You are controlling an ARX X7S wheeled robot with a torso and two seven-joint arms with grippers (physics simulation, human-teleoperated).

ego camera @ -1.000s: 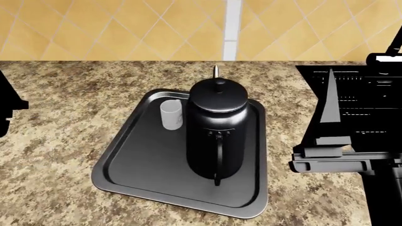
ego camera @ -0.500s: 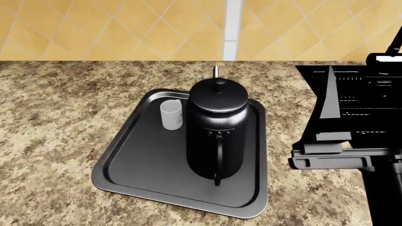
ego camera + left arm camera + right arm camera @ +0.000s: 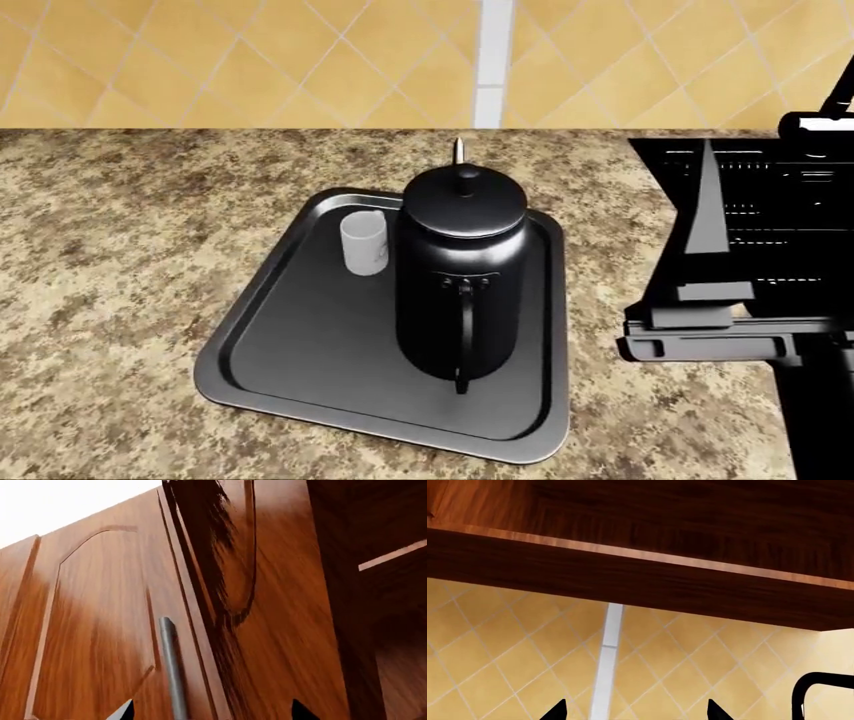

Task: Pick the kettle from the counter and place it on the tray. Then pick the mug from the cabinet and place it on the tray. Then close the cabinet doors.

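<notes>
The left gripper [image 3: 210, 715] is up at the cabinet, its two fingertips spread wide with nothing between them. Just ahead of it runs a steel handle [image 3: 171, 670] on a wooden door [image 3: 100, 630]; beside that, another door [image 3: 280, 605] stands ajar. The right gripper [image 3: 634, 712] is also splayed and empty, pointing at the tiled wall [image 3: 507, 650] beneath the cabinet's underside [image 3: 647, 580]. Down on the counter [image 3: 120, 230] lies the tray [image 3: 307, 350], with the kettle [image 3: 461, 280] upright on it and the mug [image 3: 363, 243] just beside the kettle, toward the wall.
</notes>
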